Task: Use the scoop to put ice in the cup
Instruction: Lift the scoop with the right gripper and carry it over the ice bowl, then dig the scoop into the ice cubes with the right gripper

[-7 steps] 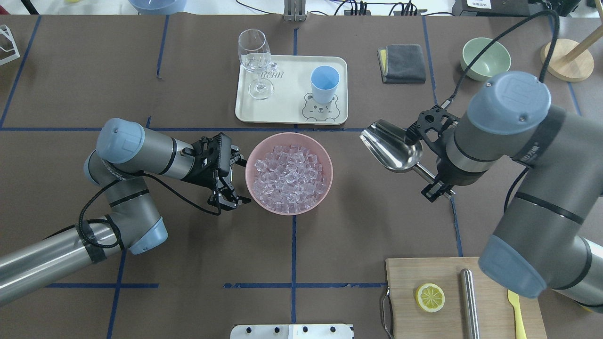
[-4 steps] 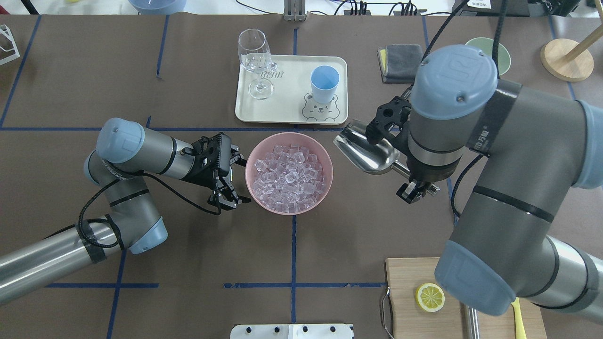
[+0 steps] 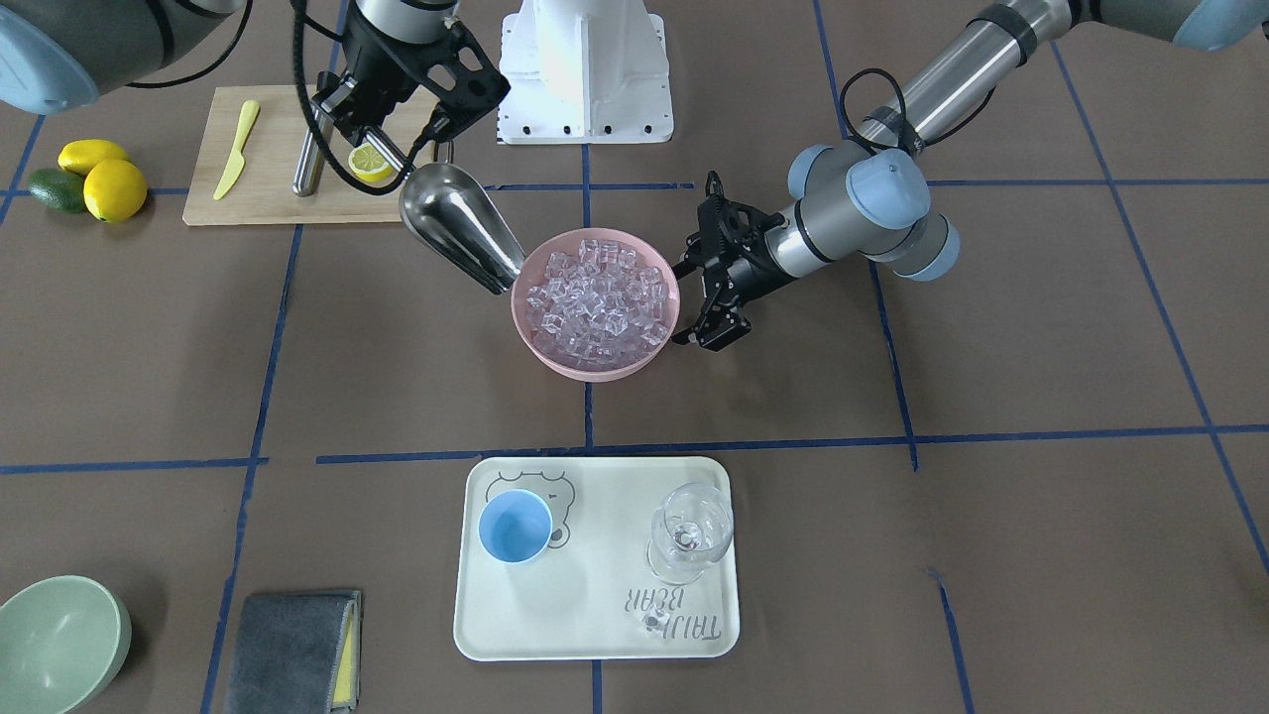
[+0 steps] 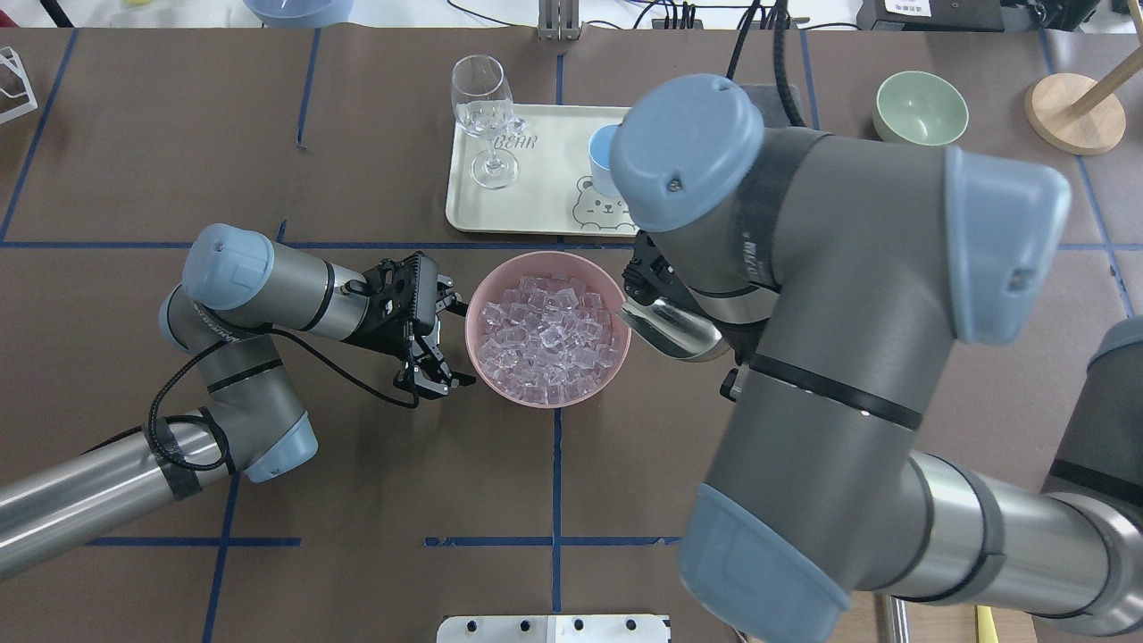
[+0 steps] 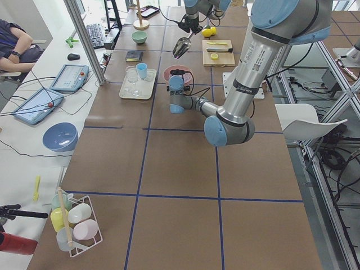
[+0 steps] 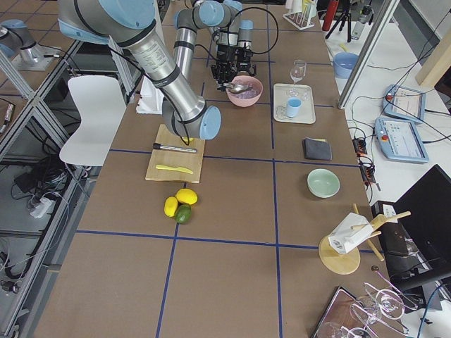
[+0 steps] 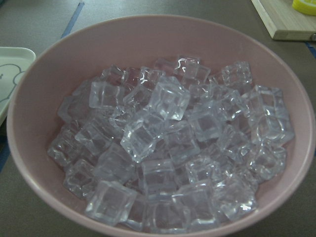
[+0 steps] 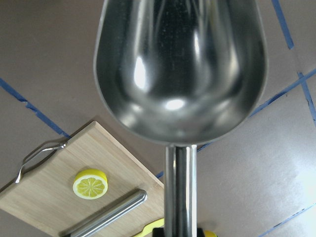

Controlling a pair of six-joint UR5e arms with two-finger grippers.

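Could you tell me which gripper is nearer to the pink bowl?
Left. The left gripper is right beside the rim of the pink bowl; the right gripper is farther back, holding the scoop, whose tip is at the opposite rim.

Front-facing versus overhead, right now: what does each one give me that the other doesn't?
Front-facing only: the whole scoop, its tip at the pink bowl's rim, handle in the right gripper; the whole cup, empty, on the tray; two lemons and an avocado. Overhead only: the round wooden stand on the robot's far right; there the right arm covers most of the scoop and part of the cup. Both: ice heaped in the bowl, the left gripper open at its side, the wine glass.
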